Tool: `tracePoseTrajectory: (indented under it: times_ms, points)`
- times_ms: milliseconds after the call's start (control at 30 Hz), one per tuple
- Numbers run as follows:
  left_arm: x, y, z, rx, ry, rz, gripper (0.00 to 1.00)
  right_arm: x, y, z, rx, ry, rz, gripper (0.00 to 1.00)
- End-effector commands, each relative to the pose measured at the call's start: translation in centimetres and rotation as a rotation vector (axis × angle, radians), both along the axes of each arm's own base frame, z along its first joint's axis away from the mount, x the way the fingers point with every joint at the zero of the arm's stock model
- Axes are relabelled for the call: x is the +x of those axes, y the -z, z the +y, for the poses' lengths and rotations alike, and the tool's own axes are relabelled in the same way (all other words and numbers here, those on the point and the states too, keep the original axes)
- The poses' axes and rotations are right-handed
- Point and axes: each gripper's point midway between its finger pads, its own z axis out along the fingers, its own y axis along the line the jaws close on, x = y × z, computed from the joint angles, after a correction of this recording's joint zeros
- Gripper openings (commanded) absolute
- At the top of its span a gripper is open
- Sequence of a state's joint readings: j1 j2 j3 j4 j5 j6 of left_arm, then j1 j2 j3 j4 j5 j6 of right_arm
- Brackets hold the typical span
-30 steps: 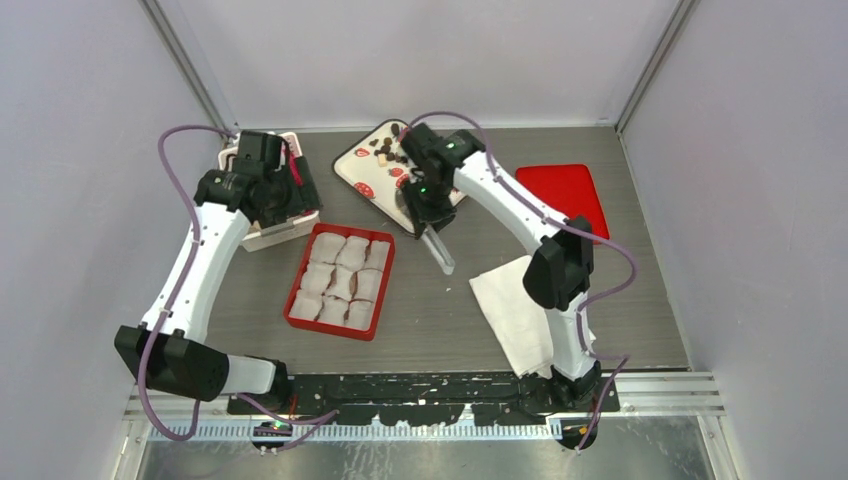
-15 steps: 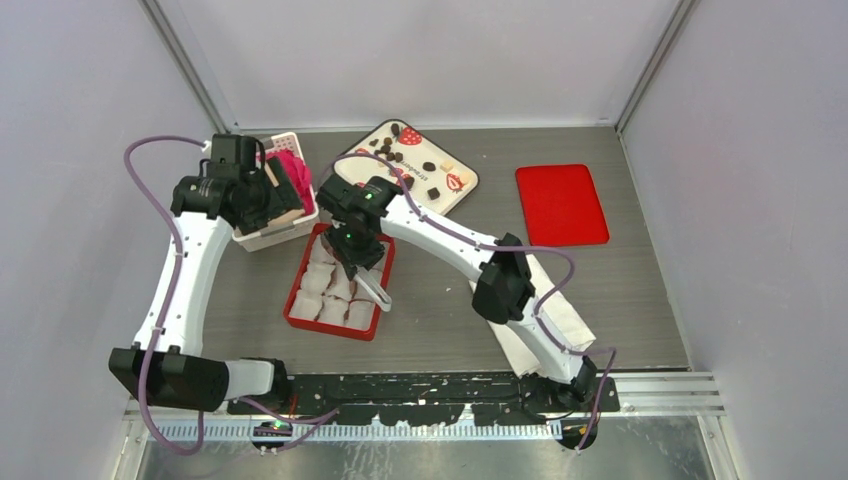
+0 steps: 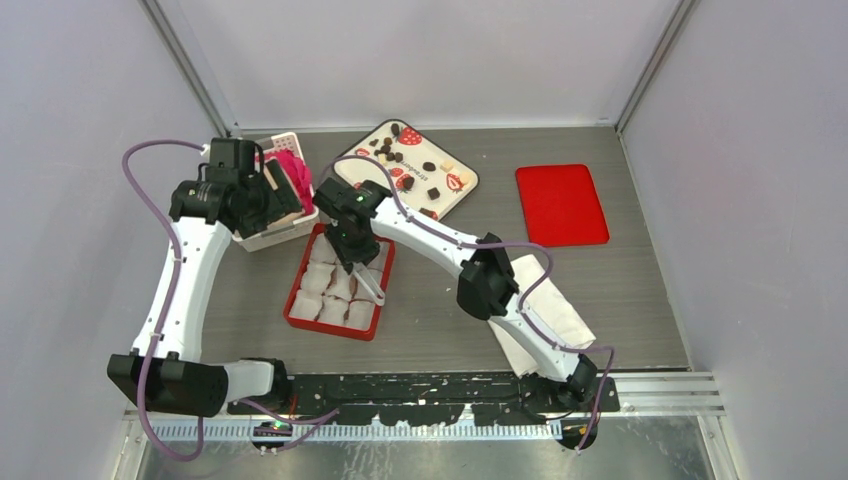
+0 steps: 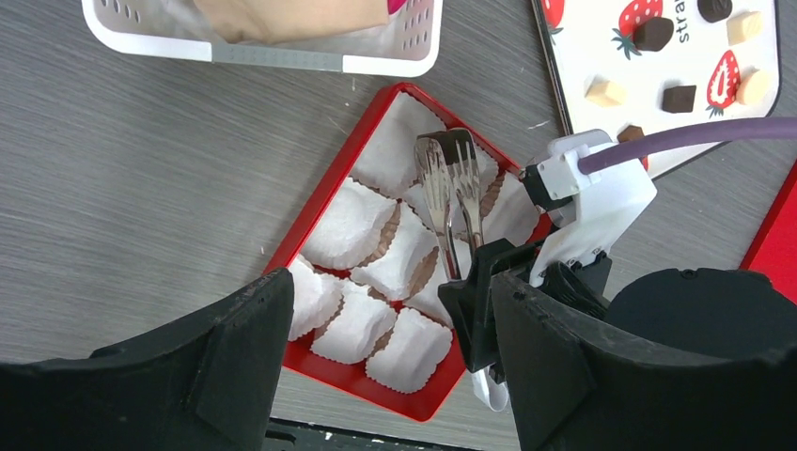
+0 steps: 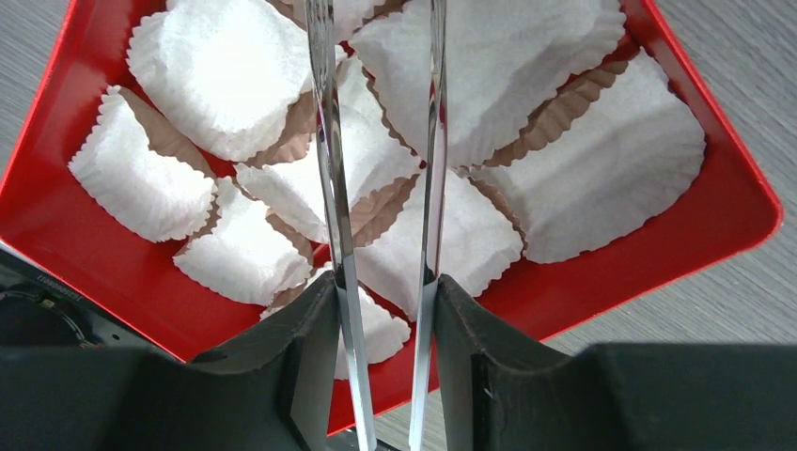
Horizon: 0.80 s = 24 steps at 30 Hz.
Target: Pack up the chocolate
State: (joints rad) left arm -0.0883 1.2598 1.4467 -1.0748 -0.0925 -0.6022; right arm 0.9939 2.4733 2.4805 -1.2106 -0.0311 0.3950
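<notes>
Right tool (image 5: 383, 305): clenched on the shafts of metal tongs (image 5: 331, 188), which reach over the red tray (image 5: 742, 202). The tips sit almost together in the left wrist view; I cannot tell whether a piece is between them.

Left tool (image 4: 390, 291): released, nothing in it, hanging high by the white basket (image 4: 282, 58).

Chocolate (image 4: 679, 97): loose on the strawberry-printed board (image 4: 583, 56) just behind the tray. None shows in any cup.

Risks:
- The paper cups (image 5: 226, 70) are crowded, leaning and overlapping. A tong tip could catch a frill and drag or tip a cup.
- A piece let go from too high may glance off a slanted cup onto the tray floor.
- The tongs are only pinched, so they could twist.

Surface: smooth grey wood-grain table (image 3: 640, 300), so a dropped piece would likely skid. A red lid (image 3: 561, 203) lies to the right, and a white cloth (image 3: 560, 320) is near the right arm's base.

Room: pale walls close in three sides.
</notes>
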Motion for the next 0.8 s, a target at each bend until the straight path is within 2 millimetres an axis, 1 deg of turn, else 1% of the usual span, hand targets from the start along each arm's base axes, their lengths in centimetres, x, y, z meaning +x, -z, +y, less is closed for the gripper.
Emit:
tracePoseTrajectory:
  times_ms: [0,333,467,567,700,767]
  points:
    - [-0.3,-0.7,0.2,-0.009,-0.011,-0.032,0.78,0.6,-2.8,2.1,0.092,-0.024,-0.068,0.03]
    - [-0.6,-0.4,0.3,-0.007,-0.013,-0.026,0.78,-0.2,-1.0,2.6,0.078,-0.047,-0.023,0.05]
    - [-0.5,-0.3,0.3,-0.009,-0.015,-0.023,0.78,-0.3,-0.7,2.8,0.078,-0.055,-0.020,0.12]
    - [-0.5,-0.3,0.3,-0.011,-0.015,-0.025,0.78,-0.4,-0.6,2.8,0.077,-0.057,-0.016,0.23]
    - [-0.5,-0.3,0.3,-0.011,-0.016,-0.022,0.78,-0.4,-0.6,2.6,0.072,-0.061,-0.017,0.30]
    - [-0.5,-0.3,0.3,-0.011,-0.016,-0.024,0.78,-0.4,-0.7,2.7,0.074,-0.062,-0.018,0.31]
